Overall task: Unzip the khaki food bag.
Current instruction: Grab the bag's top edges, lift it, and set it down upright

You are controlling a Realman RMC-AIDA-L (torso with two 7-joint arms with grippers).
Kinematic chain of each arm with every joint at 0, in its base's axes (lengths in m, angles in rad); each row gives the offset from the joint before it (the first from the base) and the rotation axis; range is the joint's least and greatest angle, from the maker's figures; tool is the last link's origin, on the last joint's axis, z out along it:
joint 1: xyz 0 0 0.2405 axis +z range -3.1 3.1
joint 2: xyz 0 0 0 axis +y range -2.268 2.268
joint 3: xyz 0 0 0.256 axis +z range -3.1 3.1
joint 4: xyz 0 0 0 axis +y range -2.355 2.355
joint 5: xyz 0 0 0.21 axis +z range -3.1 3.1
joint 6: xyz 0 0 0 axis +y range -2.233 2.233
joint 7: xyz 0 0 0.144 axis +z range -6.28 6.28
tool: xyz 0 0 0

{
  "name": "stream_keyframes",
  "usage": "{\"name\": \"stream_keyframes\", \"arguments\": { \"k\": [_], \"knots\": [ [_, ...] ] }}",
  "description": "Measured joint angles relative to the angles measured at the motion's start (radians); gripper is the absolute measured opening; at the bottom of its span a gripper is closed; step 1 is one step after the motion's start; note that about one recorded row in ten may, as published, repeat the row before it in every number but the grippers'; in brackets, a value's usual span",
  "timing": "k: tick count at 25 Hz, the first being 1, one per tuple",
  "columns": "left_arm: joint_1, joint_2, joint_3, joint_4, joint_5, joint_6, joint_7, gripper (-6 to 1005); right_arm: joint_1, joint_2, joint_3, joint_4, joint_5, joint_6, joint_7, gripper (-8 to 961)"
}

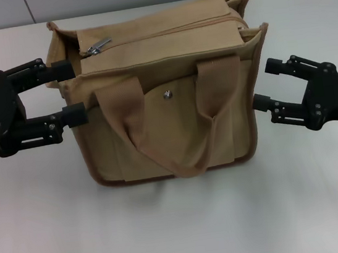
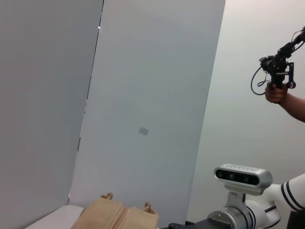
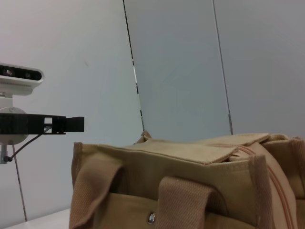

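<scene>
Left tool (image 1: pixel 70 89) sits near the left edge of the tabletop (image 1: pixel 183 231), fingers spread wide, one pad up by the top left corner of the khaki food bag (image 1: pixel 165 96) and the other lower against its left side wall; whether they actually touch the canvas is hard to tell. That looks like a brace, set to keep the bag from sliding when the zipper gets tugged. The bag itself stands upright around the middle of the tabletop, toward the far edge, front pocket and silver snap (image 1: pixel 166 94) facing the robot, one strap handle (image 1: pixel 136 115) drooping down the front. On top, the zipper looks closed, and the metal zipper pull (image 1: pixel 96 47) lies at the left end of the seam, so the run will likely go rightward. Over by the right edge, the right tool (image 1: pixel 265 84) hovers just beside the bag's right wall, also spread wide, holding nothing. My read: nothing is unzipped yet, and one tool must pinch that small pull.
</scene>
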Motion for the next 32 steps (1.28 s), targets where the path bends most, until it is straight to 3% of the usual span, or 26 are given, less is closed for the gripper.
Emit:
{"name": "stream_keyframes", "arguments": {
  "k": [32],
  "knots": [
    [0.003,0.008,-0.001,0.001,-0.001,-0.001,0.002,770,0.025,0.0,0.0,0.0,-0.001,0.0,0.0,809]
  ]
}}
